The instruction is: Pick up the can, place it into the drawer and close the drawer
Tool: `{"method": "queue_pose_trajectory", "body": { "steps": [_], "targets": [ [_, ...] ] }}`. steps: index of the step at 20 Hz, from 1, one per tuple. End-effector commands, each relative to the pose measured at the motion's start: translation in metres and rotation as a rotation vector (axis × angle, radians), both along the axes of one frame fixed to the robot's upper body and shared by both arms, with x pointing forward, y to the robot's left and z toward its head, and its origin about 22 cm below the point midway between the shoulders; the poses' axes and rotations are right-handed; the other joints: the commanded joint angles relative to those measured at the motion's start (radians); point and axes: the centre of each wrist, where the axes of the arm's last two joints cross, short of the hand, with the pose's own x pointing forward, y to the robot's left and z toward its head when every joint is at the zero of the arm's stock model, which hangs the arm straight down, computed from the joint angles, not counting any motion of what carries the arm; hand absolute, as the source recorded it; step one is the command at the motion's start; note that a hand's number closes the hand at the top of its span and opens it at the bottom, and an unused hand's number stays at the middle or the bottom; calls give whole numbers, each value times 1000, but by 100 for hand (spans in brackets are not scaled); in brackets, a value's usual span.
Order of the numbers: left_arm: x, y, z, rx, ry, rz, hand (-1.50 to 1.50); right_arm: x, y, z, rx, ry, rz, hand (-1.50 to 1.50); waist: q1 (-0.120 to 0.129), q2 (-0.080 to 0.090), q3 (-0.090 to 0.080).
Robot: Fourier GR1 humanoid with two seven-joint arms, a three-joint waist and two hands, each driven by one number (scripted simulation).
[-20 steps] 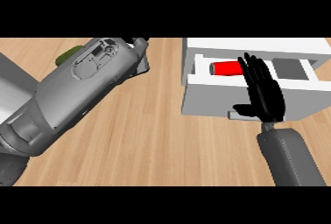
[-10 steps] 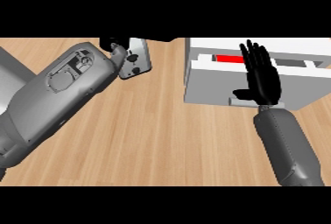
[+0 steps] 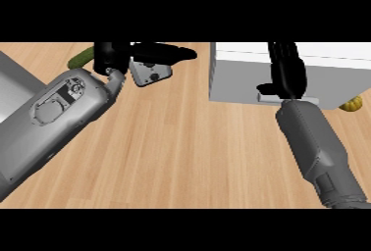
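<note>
The drawer that stood open a second ago, with the red can lying inside it, now shows only a flat white front: the drawer unit [image 3: 290, 73] reads as a closed box, and the can is out of sight, by all signs shut inside it. The right hand [image 3: 286, 68] lies against that front just above the small pale handle [image 3: 288, 99], its black fingers straight and together, flat on the panel and curled round nothing; half a second ago it was in the same pose with a strip of red visible behind it. Judged from this, the placing is done and the closing push looks finished or very nearly so. The left hand [image 3: 138, 56] has risen to the far left of the unit, well apart from it, fingers spread and relaxed, holding nothing. The bench [image 3: 188, 147] is warm wood with long plank grain. The unit is matt white with square edges; both forearms are smooth grey shells. A green rounded thing [image 3: 81, 59] lies beyond the left forearm, and a yellow ribbed fruit [image 3: 353, 103] peeks out just right of the unit.
</note>
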Motion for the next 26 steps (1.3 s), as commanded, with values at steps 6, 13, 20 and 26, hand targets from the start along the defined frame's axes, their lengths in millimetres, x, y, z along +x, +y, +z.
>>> {"method": "queue_pose_trajectory", "body": {
  "steps": [6, 13, 20, 26],
  "targets": [
    [-15, 18, 0, 11, -8, -16, -150, 26, 18, 23, 14, -1, -14, -150, 12, 16, 9],
    [-30, 22, -35, 11, 17, -22, -150, 38, 31, 45, 31, -3, -18, -150, 29, 22, 8],
    [-31, 42, -34, 30, 6, -18, -150, 44, 26, 62, 152, -29, 50, -150, 25, 25, 10],
    [-34, 38, -38, 5, 8, -12, -150, 45, 58, 67, 381, -51, 148, -150, 18, 16, 11]
  ]
}}
